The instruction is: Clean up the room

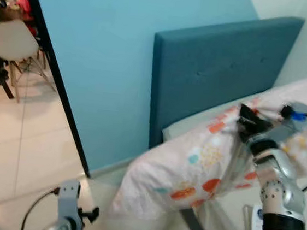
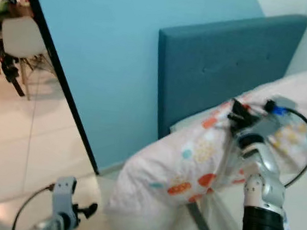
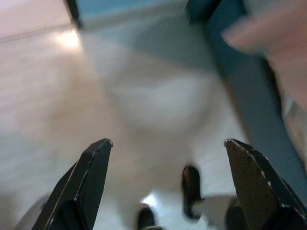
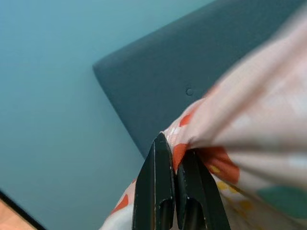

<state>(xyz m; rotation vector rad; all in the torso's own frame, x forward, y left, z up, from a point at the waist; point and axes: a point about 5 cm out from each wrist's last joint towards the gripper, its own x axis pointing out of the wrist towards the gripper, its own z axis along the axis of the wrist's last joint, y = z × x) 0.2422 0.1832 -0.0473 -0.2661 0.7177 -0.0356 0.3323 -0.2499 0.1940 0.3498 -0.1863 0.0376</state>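
Right gripper is pinching fold of one patterned quilt, your fingers clamped tight on fabric; quilt is hanging off bed edge below teal headboard. Left gripper is hovering spread wide over pale tiled floor. One white chair is standing beyond doorway.

You have one patterned quilt at centre right, one blue headboard above it, and one white chair at upper left. You have two grippers: the right gripper and the left gripper.
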